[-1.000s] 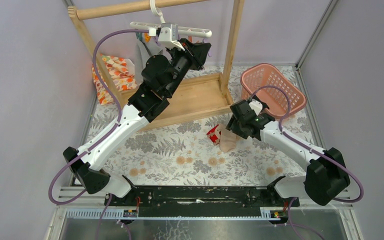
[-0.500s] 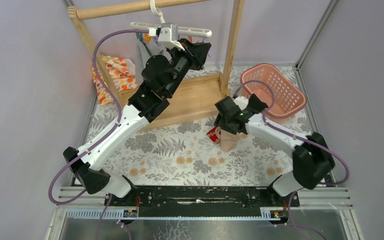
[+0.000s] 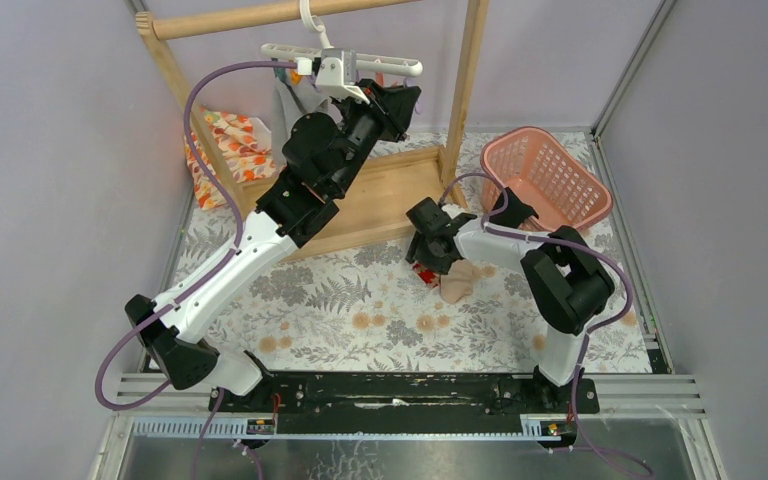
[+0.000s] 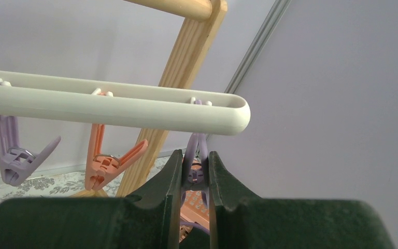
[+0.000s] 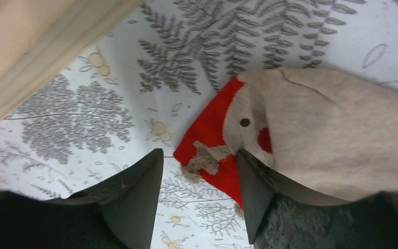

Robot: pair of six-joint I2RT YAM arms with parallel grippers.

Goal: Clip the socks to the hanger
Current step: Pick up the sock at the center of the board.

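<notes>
Our left hand (image 4: 195, 168) is up at the rounded end of the hanger (image 4: 109, 106), pinched closed on the last purple clip (image 4: 196, 150). The wooden frame post (image 4: 186, 62) is close behind and the wall (image 4: 331, 104) is near, so room there is tight. On the surface (image 5: 290, 31), our right hand (image 5: 197, 181) is spread open, its fingers straddling the red end of the beige sock (image 5: 337, 135). The wooden base (image 5: 26, 57) edges in just beside it. The pink basket (image 3: 550, 180) stands apart, further right.
</notes>
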